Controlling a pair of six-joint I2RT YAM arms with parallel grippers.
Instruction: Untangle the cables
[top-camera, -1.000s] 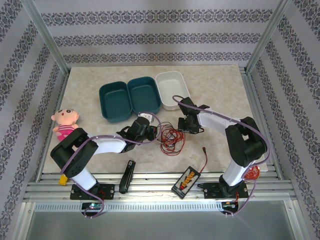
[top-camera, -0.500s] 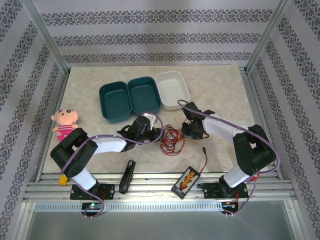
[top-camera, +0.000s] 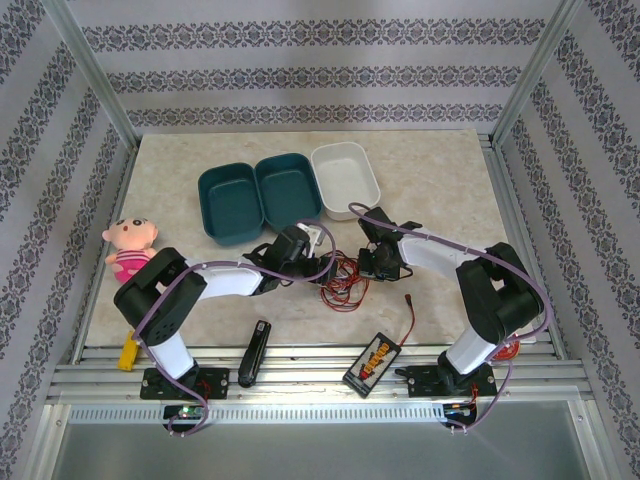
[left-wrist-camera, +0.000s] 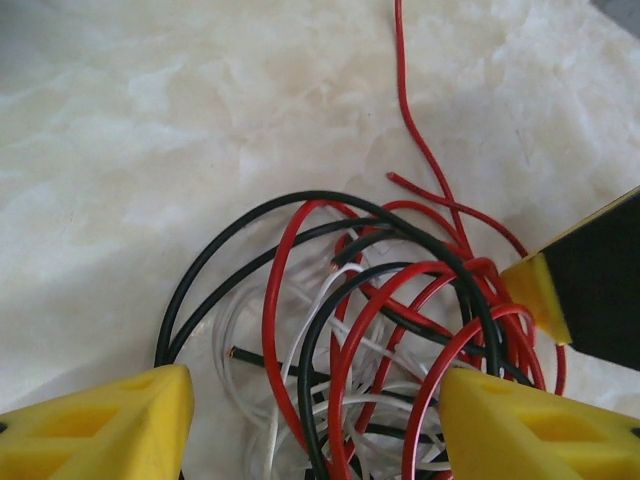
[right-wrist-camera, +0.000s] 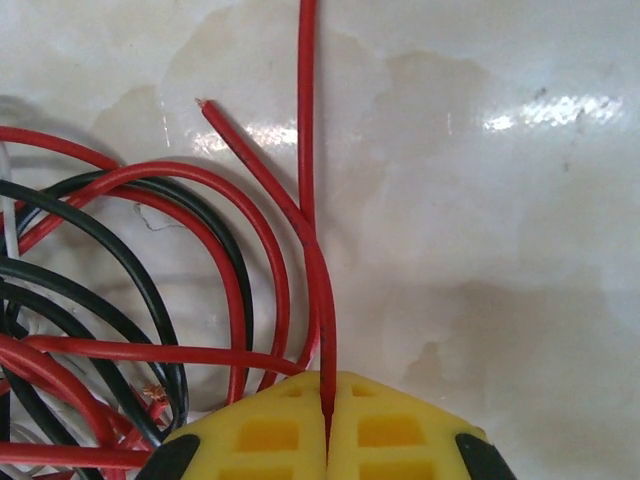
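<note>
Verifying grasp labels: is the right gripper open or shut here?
Shut: the right gripper has its yellow fingers together, pinching the red cable in the seam.

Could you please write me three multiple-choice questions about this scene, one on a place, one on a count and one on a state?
1. Where is the doll on the table? A. near its left edge; B. near its right edge; C. in the middle.
2. How many teal tubs are on it? A. one; B. two; C. three.
3. The right gripper is: A. open wide; B. shut on a red wire; C. shut on nothing.

Answers: 1 A, the doll lies at the table's left side. 2 B, two teal tubs sit side by side. 3 B, the wrist view shows it closed with the red wire pinched.
</note>
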